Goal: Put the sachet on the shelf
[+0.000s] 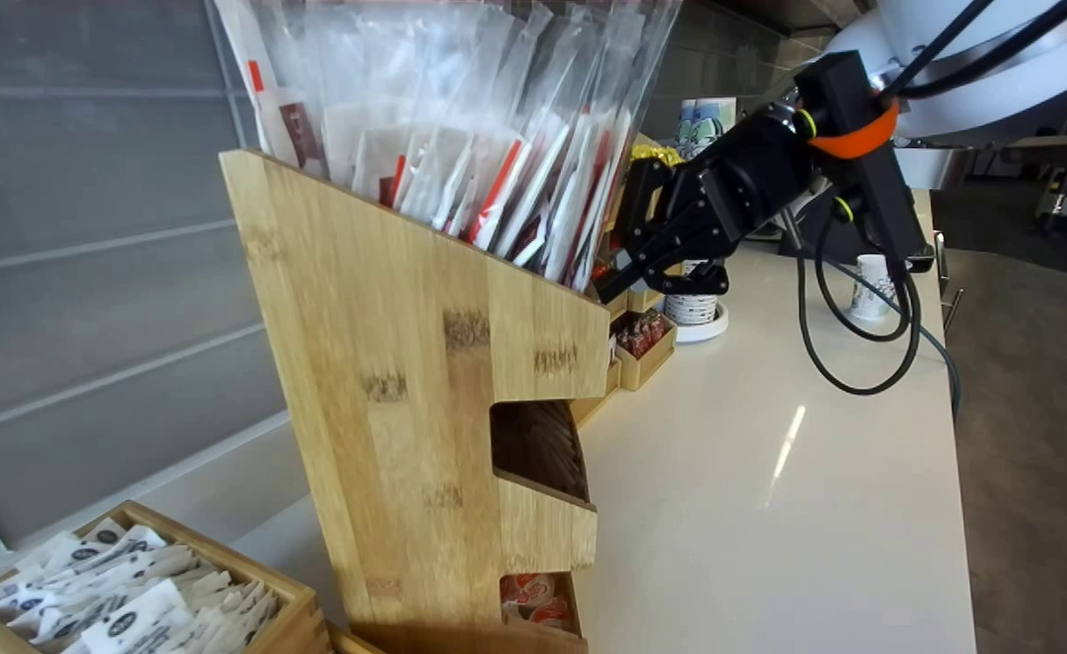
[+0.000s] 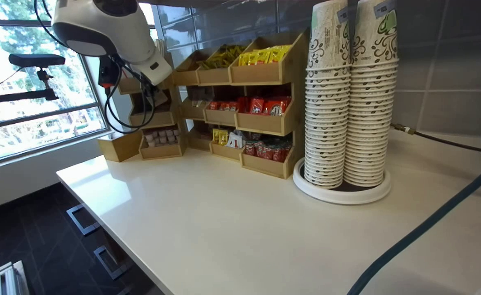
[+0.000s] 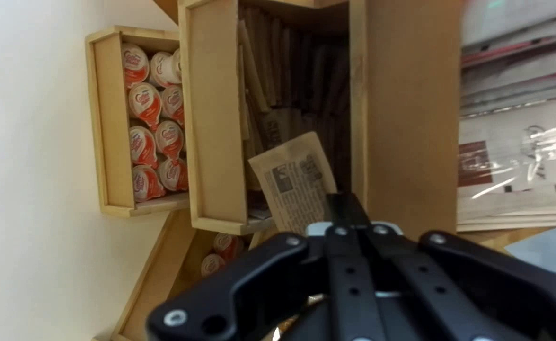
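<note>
The sachet (image 3: 296,184), a small flat brown packet with dark print, shows in the wrist view, tilted over the middle compartment of the bamboo shelf. My gripper (image 3: 346,201) has its fingers together at the sachet's right edge and looks shut on it; the exact pinch point is hidden behind the left finger. The compartment below holds a row of similar brown packets (image 3: 282,71). The shelf also shows in both exterior views, as a tall slanted side panel (image 1: 406,391) and as stepped tiers (image 2: 162,152). In an exterior view the fingertips (image 1: 615,283) are partly hidden behind it.
Creamer cups (image 3: 145,104) fill the lower compartment. Plastic-wrapped packets (image 1: 469,136) stand in the shelf's top. A tray of white packets (image 1: 143,581) stands beside it. Another wooden rack (image 2: 260,123) with red and yellow packets and tall cup stacks (image 2: 346,102) stand along the counter.
</note>
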Motion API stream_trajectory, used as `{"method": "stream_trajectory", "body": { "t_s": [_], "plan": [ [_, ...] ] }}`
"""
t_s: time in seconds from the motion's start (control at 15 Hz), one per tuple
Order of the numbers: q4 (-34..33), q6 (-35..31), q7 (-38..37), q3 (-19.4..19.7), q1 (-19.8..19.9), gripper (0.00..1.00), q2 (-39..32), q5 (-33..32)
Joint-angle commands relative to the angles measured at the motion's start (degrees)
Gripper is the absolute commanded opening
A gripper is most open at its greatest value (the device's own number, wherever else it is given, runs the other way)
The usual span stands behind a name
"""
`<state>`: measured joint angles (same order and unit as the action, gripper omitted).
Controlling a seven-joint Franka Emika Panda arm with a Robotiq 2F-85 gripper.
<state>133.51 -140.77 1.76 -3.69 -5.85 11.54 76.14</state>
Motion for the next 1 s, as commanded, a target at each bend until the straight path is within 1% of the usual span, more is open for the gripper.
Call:
{"method": "stream_trajectory", "body": {
  "t_s": [0.0, 0.33, 0.67, 0.8, 0.93],
  "plan": [
    [-0.5, 1.3, 4.8, -0.6, -0.2, 0.00, -0.5, 5.6],
    [-0.6, 0.5, 10.6, -1.9, -0.5, 0.00, -2.1, 11.0],
    [-0.7, 0.2, 14.7, -2.6, -0.5, 0.00, -3.3, 15.2],
    [-0.5, 0.2, 15.2, -2.7, -0.5, 0.00, -3.3, 16.1],
    [0.0, -0.6, 13.9, -2.9, -0.3, 0.00, -3.4, 15.5]
  ]
}}
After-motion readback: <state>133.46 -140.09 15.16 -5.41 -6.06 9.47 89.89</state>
